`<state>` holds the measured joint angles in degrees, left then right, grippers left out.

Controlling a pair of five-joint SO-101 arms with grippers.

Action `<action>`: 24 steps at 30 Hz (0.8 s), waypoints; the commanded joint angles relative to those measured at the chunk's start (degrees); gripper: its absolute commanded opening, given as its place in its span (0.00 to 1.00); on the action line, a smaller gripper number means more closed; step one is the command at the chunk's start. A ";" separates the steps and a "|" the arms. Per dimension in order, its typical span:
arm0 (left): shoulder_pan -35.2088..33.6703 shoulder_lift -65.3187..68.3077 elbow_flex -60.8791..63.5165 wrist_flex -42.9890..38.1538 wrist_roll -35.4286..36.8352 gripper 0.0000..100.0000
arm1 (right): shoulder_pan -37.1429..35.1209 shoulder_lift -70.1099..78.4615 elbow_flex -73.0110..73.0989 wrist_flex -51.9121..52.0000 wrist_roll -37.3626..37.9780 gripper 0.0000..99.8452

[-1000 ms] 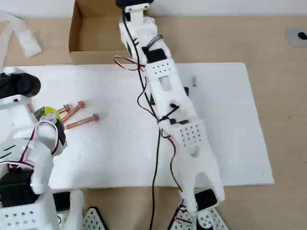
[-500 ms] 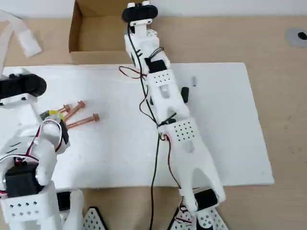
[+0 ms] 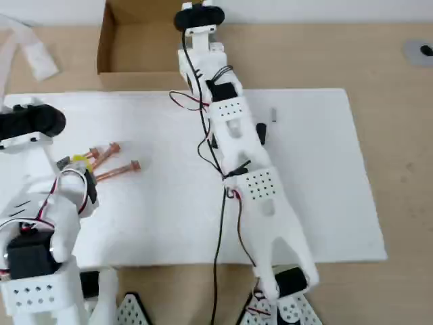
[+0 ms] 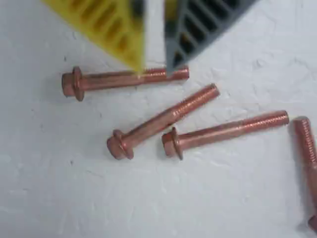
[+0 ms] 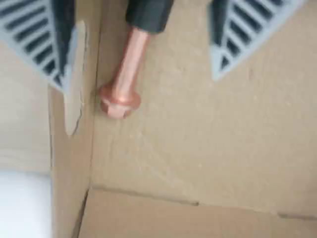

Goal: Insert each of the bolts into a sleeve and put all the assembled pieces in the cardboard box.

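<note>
Several copper bolts lie loose on the white foam: one [image 4: 99, 81] under my left gripper [image 4: 154, 65], another [image 4: 158, 121] and a third [image 4: 228, 130] beside it. The yellow and grey fingers hang just over the first bolt's threaded end, open by a narrow gap. In the high view the bolts [image 3: 116, 170] lie beside the left gripper [image 3: 78, 162]. My right gripper [image 5: 141, 82] is over the cardboard box [image 3: 108, 47], open wide. Between its fingers, a bolt in a black sleeve [image 5: 126, 74] lies on the box floor against a wall. A loose black sleeve [image 3: 260, 133] rests beside the right arm.
The white foam board [image 3: 169, 203] covers most of the table. A small dark piece [image 3: 274, 114] lies near its far edge. White plastic scraps [image 3: 37, 57] sit at the far left. The right arm [image 3: 237, 135] stretches across the board's middle.
The right arm has drawn back slightly from the box, so its wrist now shows. The left arm has shifted, and its gripper has settled over the bolts.
</note>
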<state>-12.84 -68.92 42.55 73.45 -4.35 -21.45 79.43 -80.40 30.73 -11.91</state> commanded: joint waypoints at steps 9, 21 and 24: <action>-16.79 10.86 -2.64 -4.31 -0.44 0.11 | -0.13 -7.78 -15.16 23.56 -0.09 0.22; -22.24 51.65 -29.63 -2.81 -0.44 0.11 | -3.12 -21.93 -15.08 52.04 2.73 0.22; -22.33 58.68 -33.76 -2.81 -0.53 0.11 | -3.12 -24.92 -15.08 57.67 3.16 0.22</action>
<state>-34.37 -15.03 15.30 70.29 -4.35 -23.82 61.67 -92.35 83.91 -9.63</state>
